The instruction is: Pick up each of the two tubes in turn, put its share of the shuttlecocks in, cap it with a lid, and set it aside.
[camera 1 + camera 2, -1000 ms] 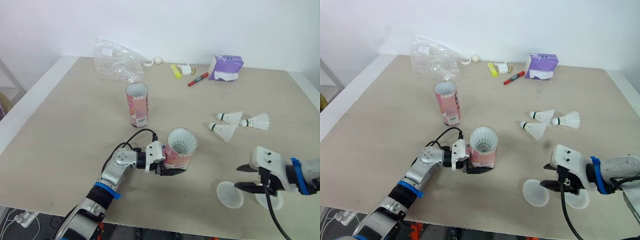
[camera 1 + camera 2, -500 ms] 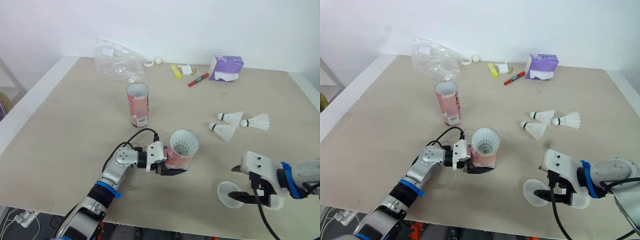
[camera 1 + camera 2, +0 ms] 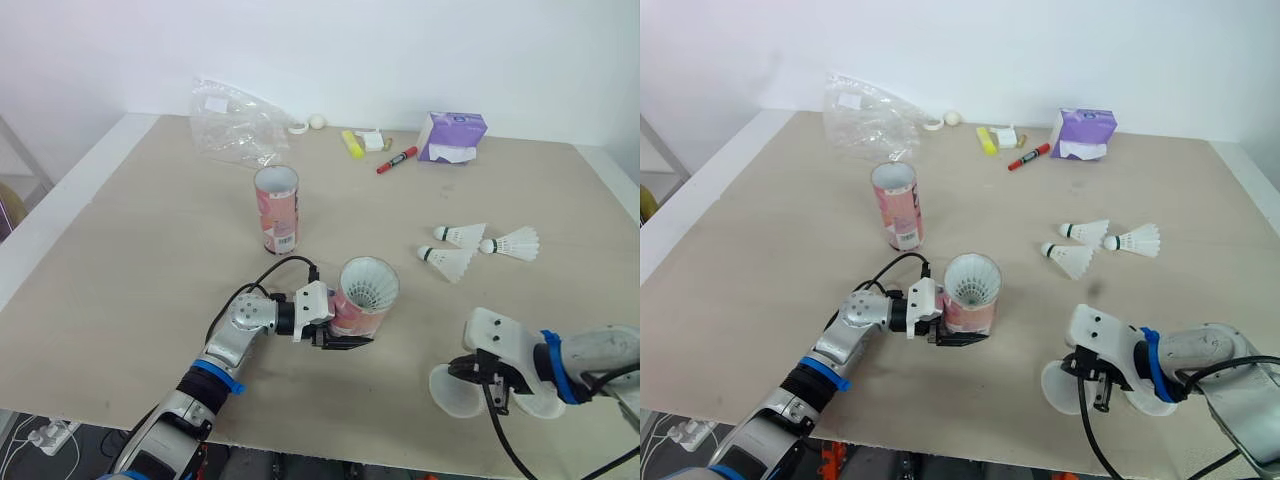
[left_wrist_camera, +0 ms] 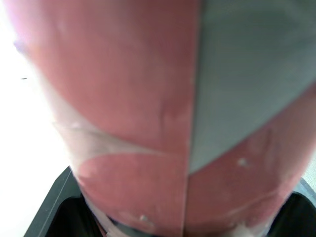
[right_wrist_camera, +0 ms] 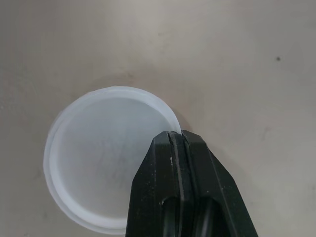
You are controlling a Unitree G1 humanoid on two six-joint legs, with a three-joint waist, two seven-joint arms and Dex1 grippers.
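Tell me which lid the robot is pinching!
Look at the table's near edge, on the robot's right, below three loose shuttlecocks. Of two white lids there, it is the lid nearer the held pink tube, its rim pinched by the right gripper; the farther lid isn't.

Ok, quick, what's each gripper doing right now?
Left gripper: shut on the pink cardboard tube holding shuttlecocks.
Right gripper: shut on the translucent white plastic lid, at its rim.

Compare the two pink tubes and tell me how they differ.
The near tube is clamped in the left gripper; the far tube stands free. The near tube shows white feathers at its mouth; the far tube shows none. Both are pink and uncapped.
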